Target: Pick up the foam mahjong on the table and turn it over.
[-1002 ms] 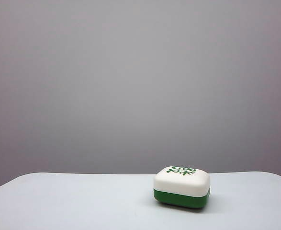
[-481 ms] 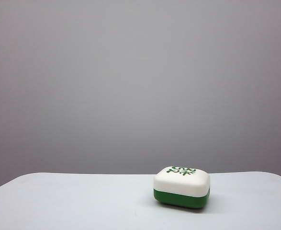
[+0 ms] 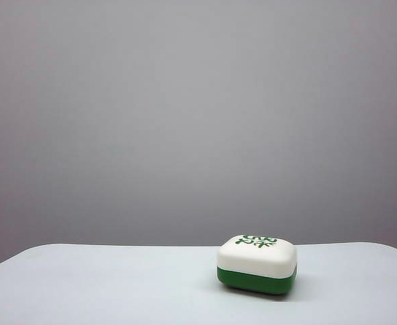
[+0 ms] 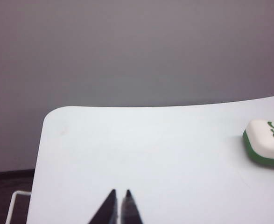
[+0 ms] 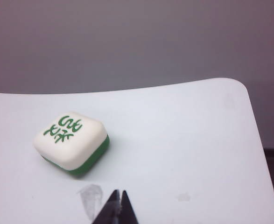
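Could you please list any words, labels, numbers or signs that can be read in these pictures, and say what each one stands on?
Green characters, two rows, on the cream-white top face of the foam mahjong: too stylised and blurred to read with any certainty.
White table: no text, only a faint grey smudge near the right gripper.
Grey wall behind: no text.
Left gripper and right gripper, both shut and clear of the block: no labels visible.

One foam mahjong (image 3: 257, 263), one table (image 3: 117, 284), one left gripper (image 4: 119, 192), one right gripper (image 5: 118, 192).
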Robot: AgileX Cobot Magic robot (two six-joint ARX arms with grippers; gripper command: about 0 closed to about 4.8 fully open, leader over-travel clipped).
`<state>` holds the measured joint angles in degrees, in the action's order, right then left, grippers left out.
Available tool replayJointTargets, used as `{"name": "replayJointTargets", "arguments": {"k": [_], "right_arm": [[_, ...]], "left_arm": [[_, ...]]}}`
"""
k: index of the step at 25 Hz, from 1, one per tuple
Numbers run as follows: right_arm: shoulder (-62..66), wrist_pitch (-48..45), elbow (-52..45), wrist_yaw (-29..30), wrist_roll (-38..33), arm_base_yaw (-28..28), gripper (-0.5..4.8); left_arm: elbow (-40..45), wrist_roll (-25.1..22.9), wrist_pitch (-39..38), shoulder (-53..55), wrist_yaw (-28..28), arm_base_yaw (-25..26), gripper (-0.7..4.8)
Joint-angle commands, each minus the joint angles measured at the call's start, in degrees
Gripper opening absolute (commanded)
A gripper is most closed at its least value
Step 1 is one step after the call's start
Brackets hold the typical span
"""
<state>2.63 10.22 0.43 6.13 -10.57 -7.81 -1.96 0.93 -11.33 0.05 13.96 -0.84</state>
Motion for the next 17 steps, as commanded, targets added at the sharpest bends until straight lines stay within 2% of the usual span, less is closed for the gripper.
{"name": "replayJointTargets", "arguments": {"k": [1,5,17], "right_arm": [[0.1,-0.3,-0.4,-1.6,0.3,-0.1,-0.06],[0.1,-0.1,-0.4,-3.7,0.3,-0.1,-0.06],[0.0,-0.1,-0.4,-3.5,0.3,-0.1,-0.05]], "left_arm": [[1.1,-0.3,0.7,0.1,-0.8,0.0,0.16],[1.2,0.3,0.5,0.1,-5.0,0.0,0.17],[1.2,1.2,0.5,0.1,-4.9,0.0,0.21]]}}
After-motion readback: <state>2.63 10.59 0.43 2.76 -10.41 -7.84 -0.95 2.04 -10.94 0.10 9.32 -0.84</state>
